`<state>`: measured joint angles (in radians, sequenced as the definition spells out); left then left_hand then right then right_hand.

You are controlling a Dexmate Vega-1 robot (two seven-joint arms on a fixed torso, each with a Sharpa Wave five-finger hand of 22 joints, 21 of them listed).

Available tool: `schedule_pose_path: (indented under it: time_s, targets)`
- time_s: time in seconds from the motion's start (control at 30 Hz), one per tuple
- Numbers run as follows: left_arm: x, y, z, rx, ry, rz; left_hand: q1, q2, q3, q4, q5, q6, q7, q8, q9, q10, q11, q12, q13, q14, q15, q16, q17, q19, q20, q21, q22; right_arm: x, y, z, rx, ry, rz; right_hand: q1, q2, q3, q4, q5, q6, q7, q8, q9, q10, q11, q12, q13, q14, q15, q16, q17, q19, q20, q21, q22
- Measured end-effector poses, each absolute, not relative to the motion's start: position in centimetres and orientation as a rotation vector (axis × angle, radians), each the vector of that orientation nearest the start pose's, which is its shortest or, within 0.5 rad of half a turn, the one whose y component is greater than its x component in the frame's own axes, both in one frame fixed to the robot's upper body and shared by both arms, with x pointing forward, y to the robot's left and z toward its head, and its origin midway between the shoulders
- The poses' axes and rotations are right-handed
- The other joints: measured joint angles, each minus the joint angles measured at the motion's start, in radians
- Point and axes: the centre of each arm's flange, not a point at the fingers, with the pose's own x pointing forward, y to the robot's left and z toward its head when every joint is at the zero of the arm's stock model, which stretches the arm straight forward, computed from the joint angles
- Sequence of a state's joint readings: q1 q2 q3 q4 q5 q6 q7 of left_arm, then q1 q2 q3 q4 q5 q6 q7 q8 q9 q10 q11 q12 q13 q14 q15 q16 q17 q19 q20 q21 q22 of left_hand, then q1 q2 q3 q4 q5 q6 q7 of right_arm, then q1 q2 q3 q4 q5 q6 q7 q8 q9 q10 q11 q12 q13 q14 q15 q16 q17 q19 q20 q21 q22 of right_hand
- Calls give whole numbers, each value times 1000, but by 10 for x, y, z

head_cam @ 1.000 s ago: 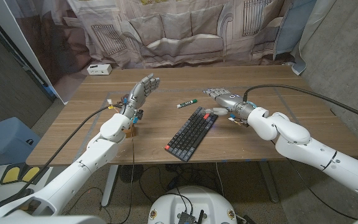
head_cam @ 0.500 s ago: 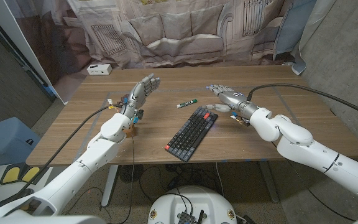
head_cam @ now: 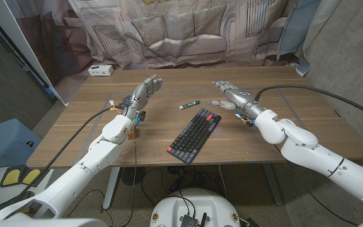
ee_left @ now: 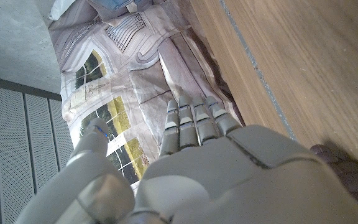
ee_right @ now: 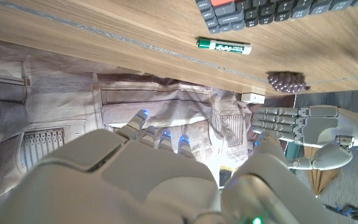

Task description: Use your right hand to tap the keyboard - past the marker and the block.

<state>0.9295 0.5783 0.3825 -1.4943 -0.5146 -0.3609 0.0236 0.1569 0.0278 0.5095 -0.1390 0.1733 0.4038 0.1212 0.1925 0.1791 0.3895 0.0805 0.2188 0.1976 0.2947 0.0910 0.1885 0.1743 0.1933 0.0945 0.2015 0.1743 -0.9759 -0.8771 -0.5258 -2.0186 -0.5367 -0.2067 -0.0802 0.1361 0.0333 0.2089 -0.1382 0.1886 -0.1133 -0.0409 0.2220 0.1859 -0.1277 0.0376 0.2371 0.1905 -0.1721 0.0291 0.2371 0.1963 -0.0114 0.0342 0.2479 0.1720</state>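
Head view: the keyboard [head_cam: 194, 134] lies slanted on the wooden table [head_cam: 307, 126], in the middle near the front edge. It has dark keys and one red key at its far end. The right hand [head_cam: 230, 95] is up in the air, just past the far right end of the keyboard. Its fingers are spread apart and it holds nothing. It is not touching the keyboard. A marker [head_cam: 190, 105] with a green cap lies on the table just behind the keyboard. The left hand [head_cam: 142, 92] is held up over the left side of the table, fingers together, holding nothing. A small wooden block [head_cam: 133, 132] sits under the left wrist. A little white box [head_cam: 100, 70] sits at the far left corner. A bunch of dark grapes shows in the right wrist view, near the marker.
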Motion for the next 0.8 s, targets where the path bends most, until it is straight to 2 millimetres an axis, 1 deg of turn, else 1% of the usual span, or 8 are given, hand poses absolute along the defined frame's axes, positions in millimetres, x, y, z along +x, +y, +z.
schedule_pose_path:
  time_s: [0.13,0.23,0.3,0.43,0.57,0.7,0.73,0.8]
  targets:
    - [606,261,-13,108,-734,-257,0,0,0,0,0,2,2,0,0,0,0,0,0,0,0,0,0,0,0,0,0,537,-199,-4,-1334,-756,20,8,0,0,0,0,25,2,1,0,10,4,0,0,0,-3,0,-1,15,-6,0,0]
    - [606,261,-13,107,-736,-258,0,0,0,0,0,4,4,0,0,0,0,0,0,0,0,0,0,0,0,0,0,537,-200,-2,-1299,-764,17,8,0,0,0,0,35,-7,1,0,10,4,0,0,0,-3,0,-1,19,-9,0,0]
    - [606,261,-13,107,-737,-258,0,0,0,0,0,4,4,0,0,0,0,0,0,2,-2,0,0,0,0,0,0,538,-202,-2,-1283,-763,14,8,0,0,0,0,39,-11,9,0,16,-2,0,0,0,-3,0,-1,22,-13,0,0]
    - [606,261,-13,106,-738,-258,0,0,0,0,0,4,4,0,0,0,0,0,0,4,-4,0,0,0,0,0,0,540,-205,0,-1239,-763,14,8,0,4,-4,0,46,-18,9,0,15,-2,0,0,0,-3,0,-1,22,-13,0,0]
    - [606,261,-13,106,-739,-258,0,0,0,0,0,4,4,0,0,0,0,0,0,4,-4,0,0,0,0,0,0,542,-208,3,-1177,-765,18,8,0,4,-4,0,55,-16,9,-1,21,-7,0,0,3,-6,0,-1,22,-13,0,0]
    - [606,261,-13,106,-740,-259,0,0,0,0,0,4,4,0,0,4,4,0,0,4,-4,0,0,0,0,0,0,545,-213,5,-1168,-760,5,13,5,4,-4,0,75,-18,9,-5,33,-9,0,-3,10,-4,0,-1,26,-16,-4,0]
    - [606,261,-13,106,-740,-259,0,0,0,0,0,4,4,0,0,4,4,0,0,4,-4,0,0,0,0,0,0,544,-213,6,-1108,-766,25,13,5,4,-4,0,78,-21,9,-5,33,-9,0,-4,11,-6,0,-1,26,-16,-4,0]
    - [606,261,-13,106,-740,-259,0,0,0,0,0,4,4,0,0,4,4,0,0,4,-4,0,0,0,0,0,0,546,-215,7,-1084,-765,26,19,0,4,-4,0,85,-22,9,-5,42,-7,0,-5,16,-9,0,-1,26,-16,-4,0]
